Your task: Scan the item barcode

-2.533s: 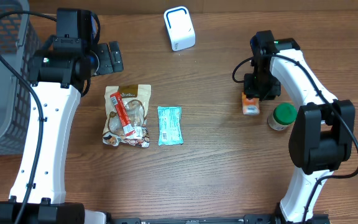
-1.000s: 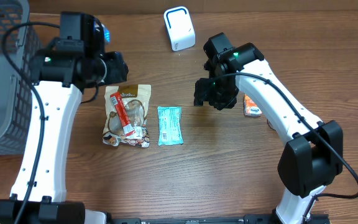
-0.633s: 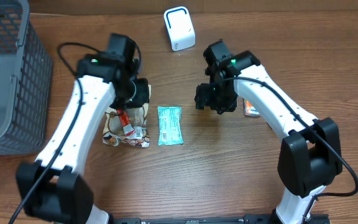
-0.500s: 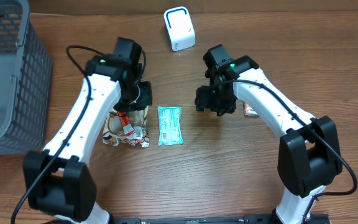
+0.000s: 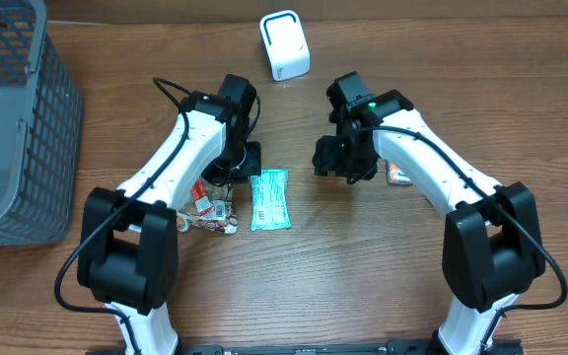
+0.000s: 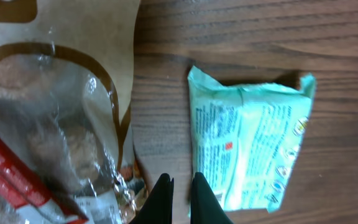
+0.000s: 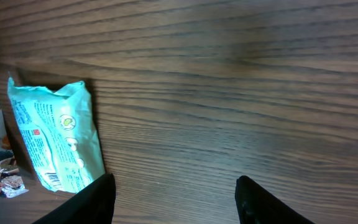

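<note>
A teal packet [image 5: 269, 198] lies flat on the wooden table, with a brown snack bag [image 5: 205, 202] to its left. The white scanner [image 5: 284, 44] stands at the back. My left gripper [image 5: 248, 164] hovers over the gap between bag and packet. In the left wrist view its gripper [image 6: 179, 185] is shut with nothing in it, the teal packet [image 6: 247, 143] to its right and the snack bag [image 6: 55, 106] to its left. My right gripper [image 5: 331, 158] stands open right of the packet. In the right wrist view that gripper [image 7: 176, 186] is over bare wood, the teal packet [image 7: 58, 140] at the left.
A grey mesh basket [image 5: 8, 118] fills the far left. A small orange box [image 5: 397, 176] lies beside the right arm, partly hidden by it. The left arm covers part of the snack bag.
My left arm swung right from near the basket to the gap between bag and packet, and its jaws shut. The right arm came left from the orange box, then held still.
</note>
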Controlling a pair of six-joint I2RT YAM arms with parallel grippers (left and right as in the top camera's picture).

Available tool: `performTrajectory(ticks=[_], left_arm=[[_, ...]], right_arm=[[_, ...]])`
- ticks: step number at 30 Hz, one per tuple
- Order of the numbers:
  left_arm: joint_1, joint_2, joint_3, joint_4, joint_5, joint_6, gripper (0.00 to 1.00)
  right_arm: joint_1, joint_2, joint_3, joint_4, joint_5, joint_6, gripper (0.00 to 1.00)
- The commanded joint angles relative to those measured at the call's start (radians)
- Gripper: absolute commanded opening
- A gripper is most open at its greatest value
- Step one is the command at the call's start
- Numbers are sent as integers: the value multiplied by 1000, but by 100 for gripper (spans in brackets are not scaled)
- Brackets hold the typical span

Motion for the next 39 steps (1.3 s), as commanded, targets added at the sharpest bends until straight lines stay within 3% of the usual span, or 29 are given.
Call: performTrajectory(ticks=[1, 26, 31, 35, 39], left_arm=[[-6, 37, -4, 9, -19, -14, 5], [-21, 86, -27, 55, -29, -14, 9], [-48, 86, -89, 137, -29, -14, 12], [-67, 86, -121, 207, -24, -14, 8], [-85, 86, -121, 243, 69, 23, 6]], right_arm=[[-13, -10, -6, -6, 2, 8, 63], [-13, -10, -6, -13, -5, 8, 63], [-13, -10, -6, -13, -9, 8, 63], [-13, -10, -6, -17, -10, 8, 63], [-13, -10, -6, -23, -10, 8, 63]])
